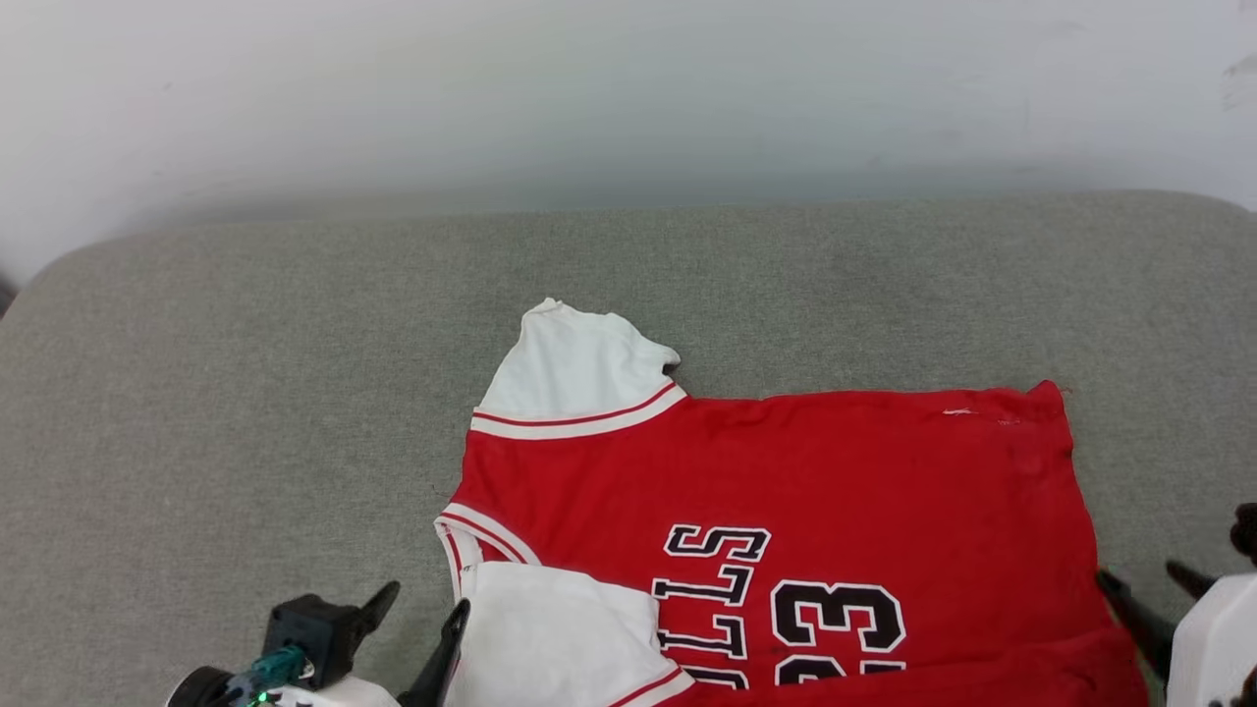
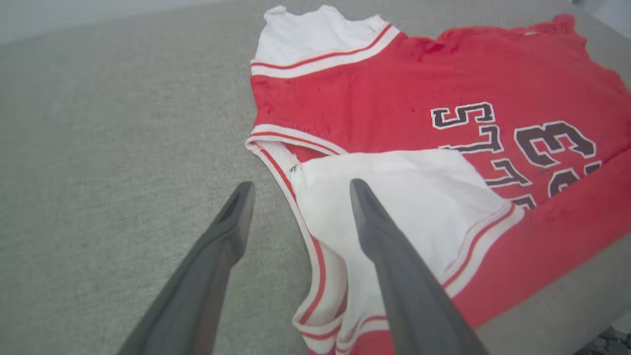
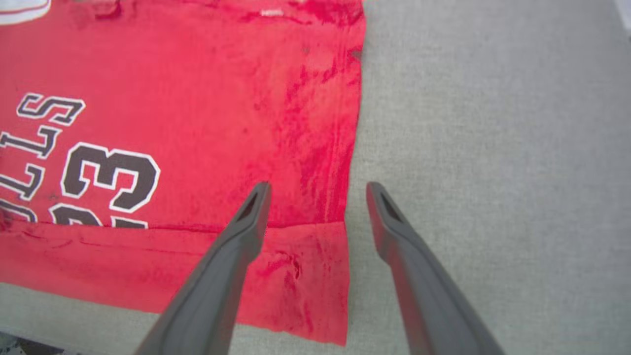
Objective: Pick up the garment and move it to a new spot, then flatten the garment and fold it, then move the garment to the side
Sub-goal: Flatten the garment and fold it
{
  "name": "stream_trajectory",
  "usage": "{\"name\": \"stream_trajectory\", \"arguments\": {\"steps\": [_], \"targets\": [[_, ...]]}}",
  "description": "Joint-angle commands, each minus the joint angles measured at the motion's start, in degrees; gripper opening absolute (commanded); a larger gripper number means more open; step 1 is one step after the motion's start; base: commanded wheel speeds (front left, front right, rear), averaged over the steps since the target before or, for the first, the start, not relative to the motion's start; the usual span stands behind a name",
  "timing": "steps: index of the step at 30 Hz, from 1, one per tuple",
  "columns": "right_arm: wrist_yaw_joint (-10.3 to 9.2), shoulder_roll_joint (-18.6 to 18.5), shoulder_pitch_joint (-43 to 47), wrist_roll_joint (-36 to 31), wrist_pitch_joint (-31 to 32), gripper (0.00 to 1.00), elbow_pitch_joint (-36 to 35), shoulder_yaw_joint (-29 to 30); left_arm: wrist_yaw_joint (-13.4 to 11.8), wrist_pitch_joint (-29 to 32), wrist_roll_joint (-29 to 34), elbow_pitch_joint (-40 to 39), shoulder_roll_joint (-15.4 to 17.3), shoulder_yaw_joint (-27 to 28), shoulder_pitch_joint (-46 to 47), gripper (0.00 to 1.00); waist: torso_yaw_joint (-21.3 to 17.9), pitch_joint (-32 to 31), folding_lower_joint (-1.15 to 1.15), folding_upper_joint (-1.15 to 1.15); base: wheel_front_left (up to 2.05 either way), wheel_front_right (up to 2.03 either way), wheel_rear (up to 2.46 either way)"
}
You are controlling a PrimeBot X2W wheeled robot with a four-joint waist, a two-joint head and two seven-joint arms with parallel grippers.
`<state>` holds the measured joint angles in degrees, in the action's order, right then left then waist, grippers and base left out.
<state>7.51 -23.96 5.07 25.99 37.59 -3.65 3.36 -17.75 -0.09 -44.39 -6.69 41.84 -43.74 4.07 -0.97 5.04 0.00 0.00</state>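
On grey padding [image 1: 196, 412]: jersey [image 1: 786, 471] flat, one side folded.
Left gripper [image 1: 427, 601], right gripper [image 1: 1137, 571]: wide, empty.
Pending: further folds, relocation.

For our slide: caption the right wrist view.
Open right gripper over the edge of the folded red garment on grey upholstery.

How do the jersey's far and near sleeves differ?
The far sleeve sticks out onto the grey fabric surface; the near sleeve is folded in over the red jersey. The far sleeve covers nothing; the near sleeve hides part of the black lettering. Both are white with red-striped trim.
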Motion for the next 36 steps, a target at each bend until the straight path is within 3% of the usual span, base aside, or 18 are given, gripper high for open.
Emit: {"name": "stream_trajectory", "arguments": {"steps": [1, 7, 12, 17, 22, 29, 36], "targets": [[-0.04, -0.5, -1.4, 0.2, -1.5, 1.0, -0.9, 0.5, -0.3, -1.9, 0.2, 0.1, -0.5, 0.9, 0.2, 1.0, -0.5, -0.8, 0.0, 0.0, 0.0, 0.0, 0.0], [-0.04, 0.3, -3.3, -0.8, -10.9, 1.0, -3.5, 1.2, -2.0, -12.6, 1.4, -0.2, -3.8, 5.3, -0.7, 1.0, -1.6, -1.9, 0.0, 0.0, 0.0, 0.0, 0.0], [-0.04, 3.1, -3.7, -2.1, -20.7, 1.0, -5.0, 0.7, -2.7, -15.0, 4.5, -1.0, -8.2, 9.6, -1.6, 1.0, -2.4, -2.3, 0.0, 0.0, 0.0, 0.0, 0.0], [-0.04, 7.2, -2.8, -3.9, -29.7, 1.0, -5.5, 0.9, -0.7, -15.1, 9.8, -3.8, -12.4, 15.3, -2.8, 1.0, -3.2, -2.1, 0.0, 0.0, 0.0, 0.0, 0.0], [-0.04, 10.6, -2.9, -5.4, -36.2, 1.0, -6.3, -0.1, 2.1, -15.1, 12.8, -4.4, -13.7, 19.2, -3.6, 1.0, -4.7, -0.8, 0.0, 0.0, 0.0, 0.0, 0.0], [-0.04, 12.6, -5.1, -5.9, -39.9, 1.0, -6.5, -0.7, 6.8, -12.1, 12.8, -2.5, -10.6, 20.3, 3.0, 1.0, -7.1, 4.0, 0.0, 0.0, 0.0, 0.0, 0.0], [-0.04, 12.6, -8.7, -5.3, -41.1, 1.0, -6.5, -1.9, 12.5, 3.1, 9.5, -0.2, -4.1, 21.4, 17.8, 1.0, -11.1, 11.4, 0.0, 0.0, 0.0, 0.0, 0.0]]}}
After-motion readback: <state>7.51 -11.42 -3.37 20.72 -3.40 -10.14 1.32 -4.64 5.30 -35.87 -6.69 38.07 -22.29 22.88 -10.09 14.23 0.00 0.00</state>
